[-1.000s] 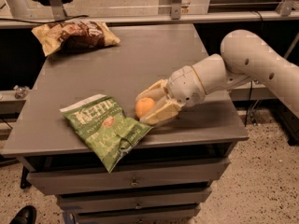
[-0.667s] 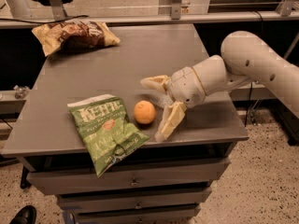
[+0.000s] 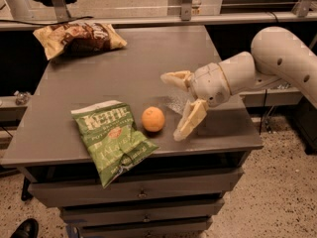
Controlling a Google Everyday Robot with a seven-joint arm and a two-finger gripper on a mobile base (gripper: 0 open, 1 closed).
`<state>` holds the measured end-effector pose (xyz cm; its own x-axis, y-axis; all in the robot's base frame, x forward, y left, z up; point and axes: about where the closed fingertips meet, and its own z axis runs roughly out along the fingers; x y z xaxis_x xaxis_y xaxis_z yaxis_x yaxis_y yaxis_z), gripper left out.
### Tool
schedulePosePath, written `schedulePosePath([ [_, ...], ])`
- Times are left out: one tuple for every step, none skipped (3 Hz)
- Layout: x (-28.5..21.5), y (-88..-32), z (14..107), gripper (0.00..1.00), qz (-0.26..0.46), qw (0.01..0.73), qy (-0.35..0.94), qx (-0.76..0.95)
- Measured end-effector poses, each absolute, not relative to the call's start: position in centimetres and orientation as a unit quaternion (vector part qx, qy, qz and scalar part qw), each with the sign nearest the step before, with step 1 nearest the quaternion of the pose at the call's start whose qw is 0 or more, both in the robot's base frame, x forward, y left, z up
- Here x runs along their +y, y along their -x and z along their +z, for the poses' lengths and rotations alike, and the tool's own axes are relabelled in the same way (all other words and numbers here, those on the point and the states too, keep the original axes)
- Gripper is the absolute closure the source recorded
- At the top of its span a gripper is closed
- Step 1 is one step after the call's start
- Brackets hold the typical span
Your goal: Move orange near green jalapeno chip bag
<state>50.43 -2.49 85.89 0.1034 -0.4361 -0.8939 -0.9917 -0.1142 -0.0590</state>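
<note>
The orange [image 3: 153, 119] rests on the grey table [image 3: 148, 58], just right of the green jalapeno chip bag [image 3: 114, 138], which lies flat near the front left edge with its lower end hanging over. A narrow gap separates the two. My gripper [image 3: 174, 104] is open and empty, to the right of the orange and clear of it, with one finger [image 3: 174, 78] toward the back and the other [image 3: 189, 120] pointing down toward the front edge.
A tan-and-brown chip bag [image 3: 79, 36] lies at the back left corner of the table. Drawers [image 3: 138, 195] sit below the front edge. A rail [image 3: 163, 20] runs behind the table. A shoe [image 3: 24, 229] shows at the bottom left.
My gripper opened, let go of the orange and drew back to the right. The orange now rests on the table beside the green bag.
</note>
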Motion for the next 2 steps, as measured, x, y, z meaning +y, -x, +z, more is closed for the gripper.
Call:
schedulePosePath([
  [-7.2, -52.4, 89.7, 0.00, 0.341, 0.404, 0.628, 0.571],
  [-12.7, -53.9, 94.9, 0.00, 0.294, 0.437, 0.613, 0.589],
])
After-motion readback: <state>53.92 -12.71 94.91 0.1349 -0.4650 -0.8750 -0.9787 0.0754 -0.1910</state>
